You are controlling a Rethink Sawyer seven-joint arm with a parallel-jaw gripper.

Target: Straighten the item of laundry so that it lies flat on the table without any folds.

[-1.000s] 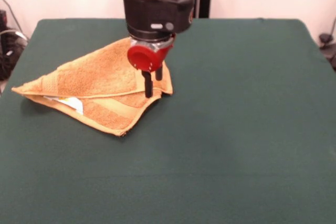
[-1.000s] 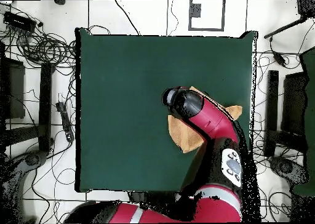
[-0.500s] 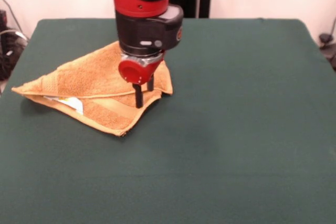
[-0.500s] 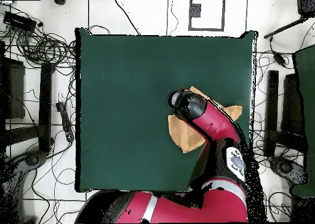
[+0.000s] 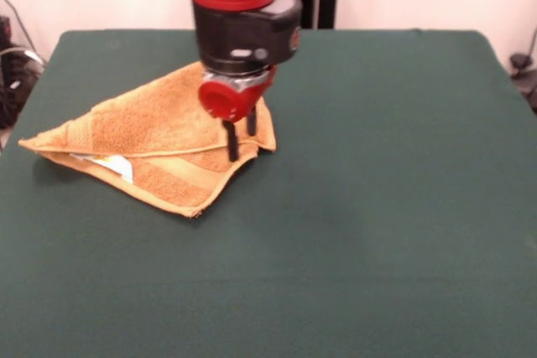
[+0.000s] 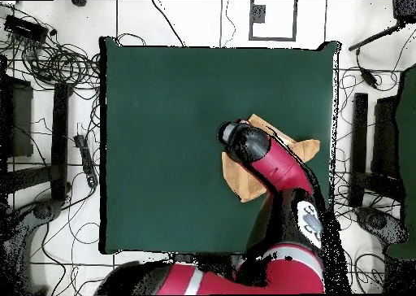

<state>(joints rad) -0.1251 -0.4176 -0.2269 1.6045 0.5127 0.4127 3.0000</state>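
The item of laundry [image 5: 159, 127], a golden-orange towel, lies folded into a rough triangle on the left half of the green table [image 5: 377, 207]. A white tag [image 5: 117, 165] shows at its front fold. My gripper [image 5: 242, 145] stands over the towel's right corner. Its two black fingers [image 5: 232, 142] point down, slightly apart, with the tips above the cloth, so it is open. In the overhead view the arm [image 6: 272, 163] covers the middle of the towel [image 6: 242, 181] and hides the gripper.
The towel's left corner lies close to the table's left edge in the front view. Cables and stands [image 6: 49, 106] surround the table [image 6: 162, 130] on the floor in the overhead view.
The gripper shifted left and down over the towel's corner, then came back almost to where it started. The towel's shape has not changed.
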